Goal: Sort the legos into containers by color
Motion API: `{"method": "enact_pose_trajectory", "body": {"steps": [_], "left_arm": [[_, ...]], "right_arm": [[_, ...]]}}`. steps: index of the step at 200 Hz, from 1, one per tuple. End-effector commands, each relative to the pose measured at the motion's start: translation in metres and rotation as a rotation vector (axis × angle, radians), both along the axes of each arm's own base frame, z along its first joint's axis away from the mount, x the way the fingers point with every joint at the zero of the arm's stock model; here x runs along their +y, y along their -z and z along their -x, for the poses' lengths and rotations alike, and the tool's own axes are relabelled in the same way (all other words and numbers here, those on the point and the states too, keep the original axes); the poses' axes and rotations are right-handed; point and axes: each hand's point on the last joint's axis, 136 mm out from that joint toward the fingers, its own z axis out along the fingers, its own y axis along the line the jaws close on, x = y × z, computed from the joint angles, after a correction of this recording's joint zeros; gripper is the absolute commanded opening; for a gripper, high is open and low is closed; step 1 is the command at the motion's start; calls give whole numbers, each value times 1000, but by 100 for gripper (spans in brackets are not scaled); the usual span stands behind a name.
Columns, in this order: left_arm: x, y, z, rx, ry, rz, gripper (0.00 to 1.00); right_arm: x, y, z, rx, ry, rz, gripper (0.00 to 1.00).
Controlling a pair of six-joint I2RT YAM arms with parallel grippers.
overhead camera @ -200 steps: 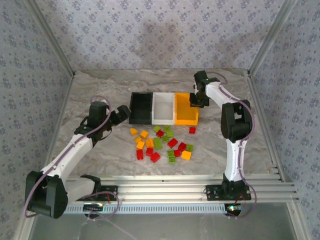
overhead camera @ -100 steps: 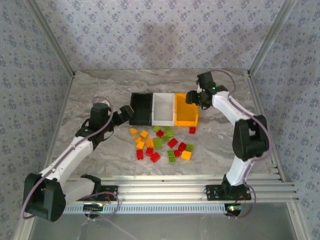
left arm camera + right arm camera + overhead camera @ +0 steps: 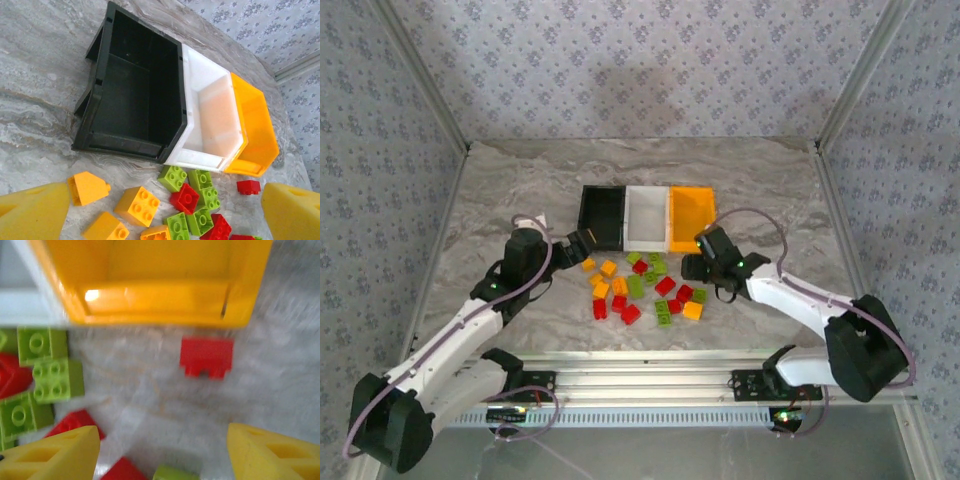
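**A:** Where do the bins stand?

**B:** The black bin (image 3: 602,217), white bin (image 3: 647,217) and orange bin (image 3: 691,217) stand in a row, wall touching wall, mid-table (image 3: 770,200). Bare marble lies behind the row, left of the black bin and right of the orange bin.

**A:** And the legos?

**B:** The legos (image 3: 640,288) lie loose on the marble just on the near side of the row. Red, orange-yellow and green are mixed, and several touch. One red brick (image 3: 206,357) lies apart, close to the orange bin's front wall. A strip of bare marble lies between it and the green bricks (image 3: 50,375) on its left.

**A:** The left arm?

**B:** The left gripper (image 3: 582,247) hovers by the black bin's near left corner, at the pile's left edge. Its jaws are spread wide with nothing between them. Its pads (image 3: 35,212) sit at the two lower corners of its wrist view.

**A:** The right?

**B:** The right gripper (image 3: 692,266) hangs at the pile's right edge, just before the orange bin. Its fingers are apart and hold nothing. The red brick lies ahead of them, untouched, though that wrist view is blurred.

**A:** Room to move?

**B:** There is open marble from the pile to the rail (image 3: 650,365). The walls (image 3: 420,150) stand well apart from the bins.
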Motion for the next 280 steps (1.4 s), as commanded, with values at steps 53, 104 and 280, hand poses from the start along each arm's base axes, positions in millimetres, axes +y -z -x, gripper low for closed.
{"method": "enact_pose_trajectory", "body": {"steps": [53,104,280], "left_arm": [[-1,12,7,20,7,20,99],[1,13,8,21,8,2,99],[1,9,6,31,5,-3,100]], "right_arm": [[40,12,17,61,-76,5,71],[35,24,31,123,-84,111,70],[47,-29,26,25,-123,117,35]]}}
